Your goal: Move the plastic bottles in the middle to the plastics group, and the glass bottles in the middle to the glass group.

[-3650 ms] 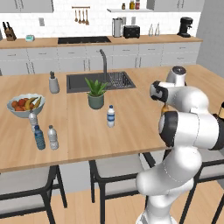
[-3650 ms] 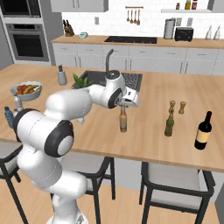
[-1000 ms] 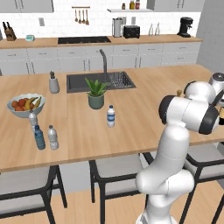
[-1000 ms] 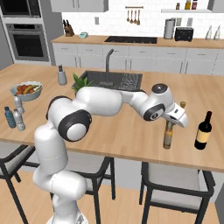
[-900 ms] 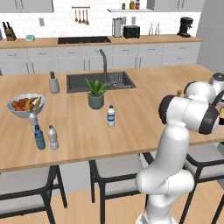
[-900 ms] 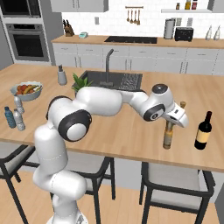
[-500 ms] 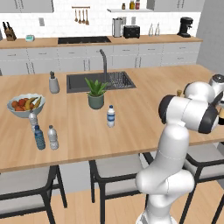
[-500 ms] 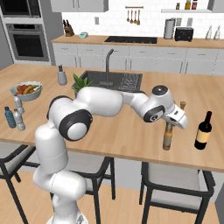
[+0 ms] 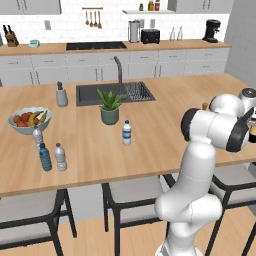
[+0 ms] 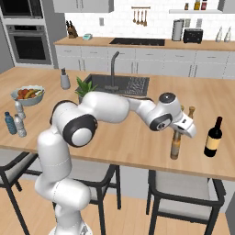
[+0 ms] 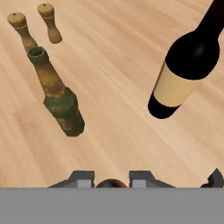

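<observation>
Arm has shifted right: tool (image 10: 180,129) stays clamped on brown bottle (image 10: 175,145), standing near counter edge (image 10: 137,165).

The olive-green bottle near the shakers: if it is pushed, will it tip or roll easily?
The olive-green bottle is tall and slim on a small base, so it probably tips easily. Lying down, its round body would likely roll. It looks like glass, so probably fragile.

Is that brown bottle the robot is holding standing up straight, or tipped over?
Upright. The brown bottle stands vertical on the counter, its neck between the fingers from above.
</observation>
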### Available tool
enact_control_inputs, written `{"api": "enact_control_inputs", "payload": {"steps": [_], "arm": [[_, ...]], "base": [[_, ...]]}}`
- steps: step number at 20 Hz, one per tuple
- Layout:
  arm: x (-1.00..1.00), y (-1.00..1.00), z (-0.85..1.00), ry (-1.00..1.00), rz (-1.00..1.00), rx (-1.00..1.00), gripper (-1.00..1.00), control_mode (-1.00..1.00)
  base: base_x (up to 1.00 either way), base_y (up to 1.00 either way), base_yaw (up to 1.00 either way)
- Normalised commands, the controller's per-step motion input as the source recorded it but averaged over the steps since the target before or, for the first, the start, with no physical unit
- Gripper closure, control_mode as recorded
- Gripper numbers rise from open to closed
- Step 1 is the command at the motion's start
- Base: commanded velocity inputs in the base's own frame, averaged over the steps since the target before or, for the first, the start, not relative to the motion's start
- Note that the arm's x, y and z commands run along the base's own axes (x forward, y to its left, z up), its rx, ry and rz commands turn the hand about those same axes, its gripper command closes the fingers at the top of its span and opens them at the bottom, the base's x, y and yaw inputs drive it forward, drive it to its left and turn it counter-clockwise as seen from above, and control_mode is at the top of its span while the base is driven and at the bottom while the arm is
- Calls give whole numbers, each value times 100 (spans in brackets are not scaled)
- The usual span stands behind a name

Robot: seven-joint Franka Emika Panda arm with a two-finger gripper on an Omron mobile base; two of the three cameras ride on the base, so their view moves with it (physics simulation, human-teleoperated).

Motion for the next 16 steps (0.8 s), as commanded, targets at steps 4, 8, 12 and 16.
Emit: {"api": "enact_control_inputs", "payload": {"steps": [4,8,12,16], "arm": [[0,0,-15,0,0,0,100,-100],[0,0,-14,0,0,0,100,-100],[0,0,-5,0,0,0,100,-100],[0,0,0,0,0,0,-100,-100]], "base": [[0,0,0],[0,0,0],[0,0,0],[0,0,0]]}}
